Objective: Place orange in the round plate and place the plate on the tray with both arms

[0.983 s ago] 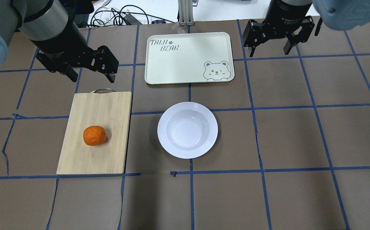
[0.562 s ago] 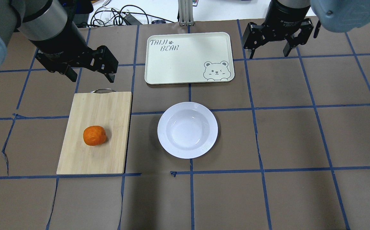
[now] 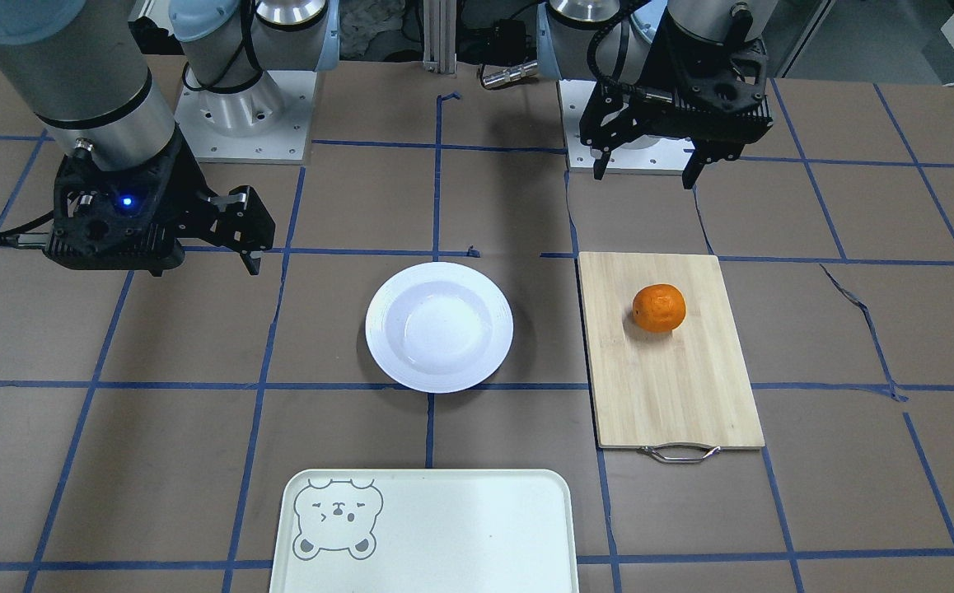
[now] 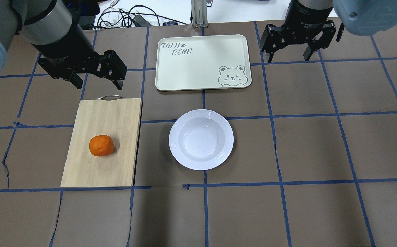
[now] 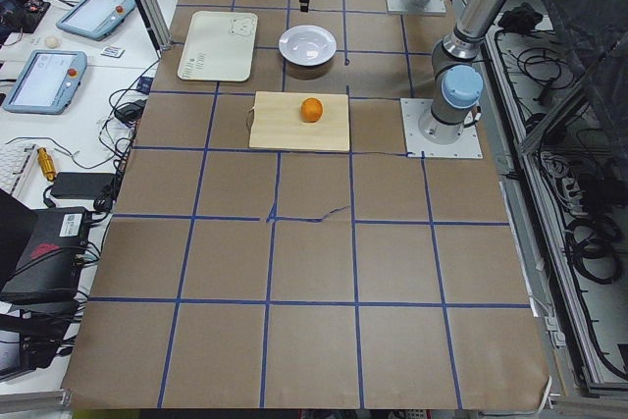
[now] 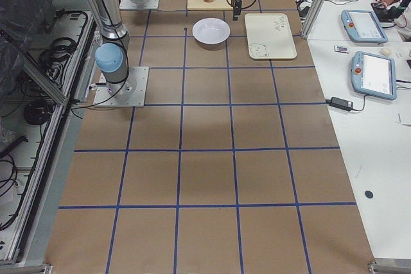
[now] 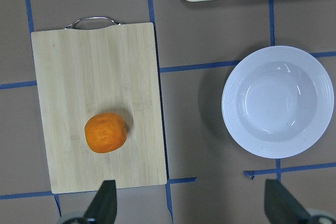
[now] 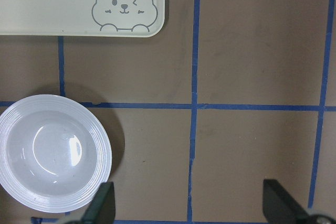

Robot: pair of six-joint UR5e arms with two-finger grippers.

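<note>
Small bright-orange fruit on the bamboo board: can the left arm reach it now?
Probably yes. The orange sits alone on the bamboo board, nothing over it; the open left gripper hangs near the board's handle end.

The orange (image 4: 101, 145) is surrounded by bare wood of the cutting board (image 4: 92, 116) on every side, so it is open to approach from above. The board and the round plate (image 4: 201, 139) are separated by a strip of bare table (image 4: 154, 151); the plate and the tray (image 4: 198, 65) are likewise kept apart. The plate's rim is bordered by table all round. The left pincer (image 4: 99, 84) and right pincer (image 4: 288, 59) are held raised, fingers spread, apart from every object.
</note>
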